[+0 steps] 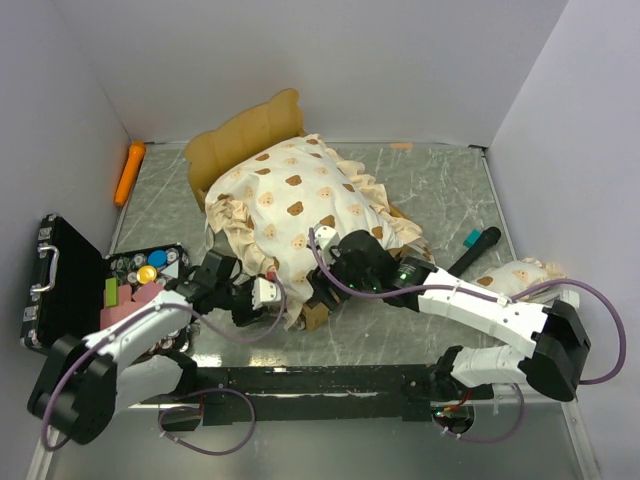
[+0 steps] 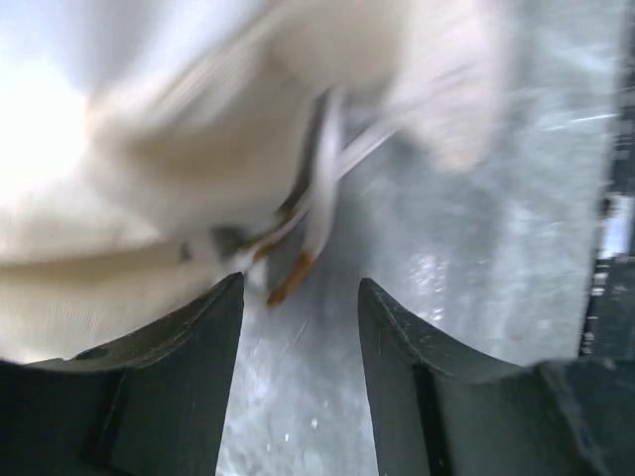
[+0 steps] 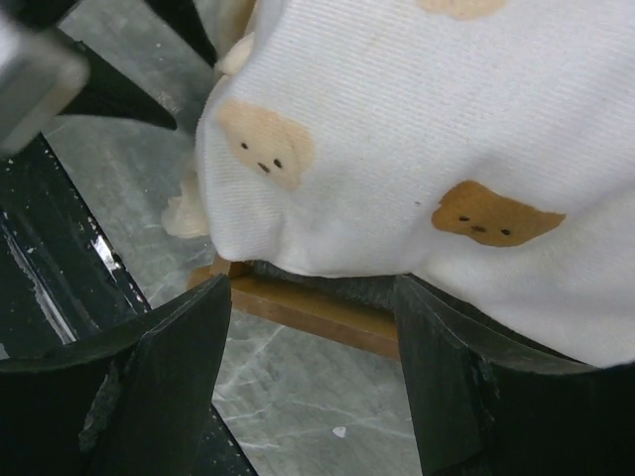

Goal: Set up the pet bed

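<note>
the pet bed (image 1: 215, 150) stands mid-tabletop (image 1: 440, 185), its wavy light-wood headboard (image 1: 262, 122) at the far end. a ribbed cream mattress (image 1: 290, 200) with tan bear faces and a ruffled edge lies bunched over the bed, overhanging its near wooden rail (image 3: 298, 307). the left hand (image 2: 301, 285) is open and empty at the bed's near-left corner. the right hand (image 3: 310, 286) is open at the near rail. the matching pillow (image 1: 522, 272) lies right of the bed, well apart, with a black handheld tool lying between. an open black case (image 1: 60, 285) lies left of the bed.
</note>
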`<state>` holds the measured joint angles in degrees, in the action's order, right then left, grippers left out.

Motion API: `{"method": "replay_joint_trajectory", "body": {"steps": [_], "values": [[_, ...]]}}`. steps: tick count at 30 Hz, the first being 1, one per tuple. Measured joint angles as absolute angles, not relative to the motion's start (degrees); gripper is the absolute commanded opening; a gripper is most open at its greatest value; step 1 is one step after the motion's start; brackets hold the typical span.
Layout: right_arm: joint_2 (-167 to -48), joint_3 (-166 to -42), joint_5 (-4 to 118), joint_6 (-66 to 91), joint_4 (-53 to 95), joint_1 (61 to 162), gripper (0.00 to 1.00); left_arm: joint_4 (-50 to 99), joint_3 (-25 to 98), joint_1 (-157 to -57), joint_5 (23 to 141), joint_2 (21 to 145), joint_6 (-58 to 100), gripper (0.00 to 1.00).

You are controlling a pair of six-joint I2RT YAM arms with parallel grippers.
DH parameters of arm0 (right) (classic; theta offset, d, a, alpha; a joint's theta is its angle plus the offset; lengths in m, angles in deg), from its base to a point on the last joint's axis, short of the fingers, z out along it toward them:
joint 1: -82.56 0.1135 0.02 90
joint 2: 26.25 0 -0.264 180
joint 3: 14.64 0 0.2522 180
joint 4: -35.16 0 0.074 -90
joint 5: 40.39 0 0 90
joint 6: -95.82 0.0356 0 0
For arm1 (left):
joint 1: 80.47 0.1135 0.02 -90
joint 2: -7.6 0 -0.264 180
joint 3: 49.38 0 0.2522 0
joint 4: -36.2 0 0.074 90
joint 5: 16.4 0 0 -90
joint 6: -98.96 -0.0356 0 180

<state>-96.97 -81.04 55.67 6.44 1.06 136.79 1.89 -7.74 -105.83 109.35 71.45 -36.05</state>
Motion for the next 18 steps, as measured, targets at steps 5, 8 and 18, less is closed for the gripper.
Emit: {"method": "replay_joint_trajectory", "body": {"steps": [5,8,18], "values": [[-95.8,-79.6,56.6,5.2,1.2,136.7,0.74,1.8,-9.5,-112.2,109.9,66.4,-40.1,0.49],[-95.8,-79.4,56.8,4.9,0.8,136.7,0.74,1.6,-9.8,-112.7,108.7,69.5,-42.2,0.47],[-95.5,-78.2,57.8,4.8,0.6,136.7,0.73,8.4,-7.4,-112.7,106.2,80.6,-41.9,0.14]]}}
